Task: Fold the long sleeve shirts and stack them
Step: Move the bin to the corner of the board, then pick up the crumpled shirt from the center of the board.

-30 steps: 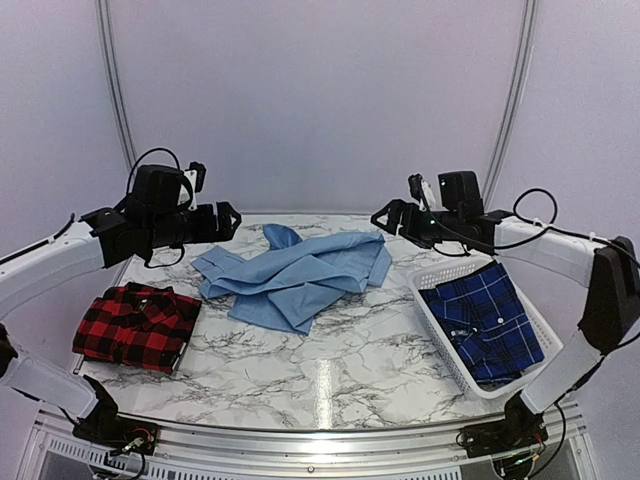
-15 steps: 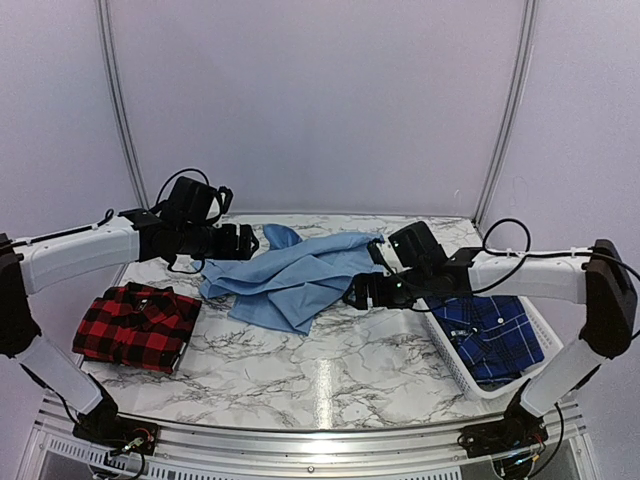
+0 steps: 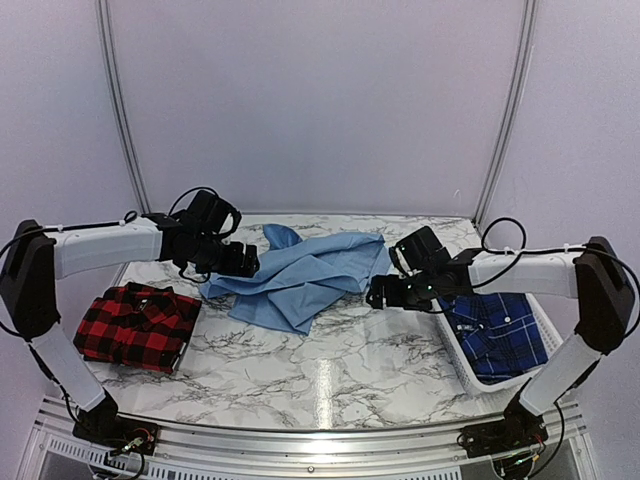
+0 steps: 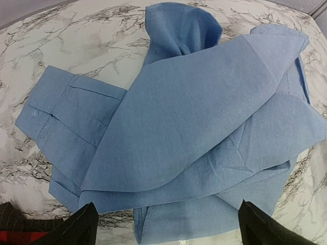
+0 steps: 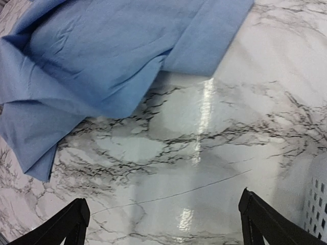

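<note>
The light blue shirt point(image 3: 300, 280) lies crumpled and unfolded on the marble surface point(image 3: 330, 375), at centre frame in the top view, between the two arms. Its long axis runs roughly left to right across the frame, rising slightly toward the upper right. The left pincer point(image 3: 245, 262) is positioned at the shirt's left end, and the right pincer point(image 3: 378, 293) just off its right end. Both pincers stand wide and hold nothing. In the left wrist view the cloth fills almost the whole frame, directly ahead of and between the spread fingers, with a buttoned cuff at centre left and a bunched fold at the top. In the right wrist view the cloth occupies only the upper left of the frame, and bare marble shows between the fingers. The right pincer is therefore beside the shirt, not over it. By this reading, the left pincer is the nearer of the two to the cloth and the right one must travel toward the upper left of its own view to reach an edge. The red-and-black check shirt point(image 3: 135, 328) lies folded at the lower left of the top view, well apart from both pincers. The dark blue plaid shirt point(image 3: 500, 335) lies inside the white basket point(image 3: 455, 358) at the lower right, under the right arm. The step in hand appears to be taking hold of the light blue shirt for spreading and folding.
</note>
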`<state>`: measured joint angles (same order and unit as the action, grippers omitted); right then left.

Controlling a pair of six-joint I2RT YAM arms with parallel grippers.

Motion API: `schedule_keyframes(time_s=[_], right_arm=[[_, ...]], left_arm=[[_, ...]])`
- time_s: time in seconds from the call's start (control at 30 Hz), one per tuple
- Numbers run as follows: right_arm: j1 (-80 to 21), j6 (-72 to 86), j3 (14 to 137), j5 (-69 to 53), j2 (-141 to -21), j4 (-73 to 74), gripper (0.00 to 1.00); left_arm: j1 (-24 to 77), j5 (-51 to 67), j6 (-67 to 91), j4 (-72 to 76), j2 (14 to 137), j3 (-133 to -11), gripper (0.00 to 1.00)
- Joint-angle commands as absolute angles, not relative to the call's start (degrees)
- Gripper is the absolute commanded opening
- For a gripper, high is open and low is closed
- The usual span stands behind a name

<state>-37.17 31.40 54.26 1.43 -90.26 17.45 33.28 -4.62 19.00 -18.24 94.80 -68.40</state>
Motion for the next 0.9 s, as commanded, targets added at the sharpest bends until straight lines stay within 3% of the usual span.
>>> schedule_keyframes(time_s=[0.0,0.2,0.6,0.73,0.87], right_arm=[[-32.31,29.85,53.95,8.24,-90.5,20.61,0.99],[-31.13,27.81,56.47,10.62,-89.88,20.55,0.98],[-44.86,21.96,72.7,11.63,-101.33,15.11,0.99],[-48.73,20.72,79.77,14.1,-107.1,15.3,0.98],[-50.17,19.61,86.07,16.28,-113.04,15.88,0.98]], left_arm=[[32.72,-6.21,17.65,-21.03,96.78,-68.14,0.99],[32.23,-7.11,17.27,-21.04,99.95,-68.71,0.99],[30.68,-5.88,16.39,-19.94,106.89,-74.2,0.99],[30.67,-4.6,16.27,-19.43,107.4,-74.62,0.94],[30.67,-2.66,15.75,-18.67,108.11,-74.96,0.82]])
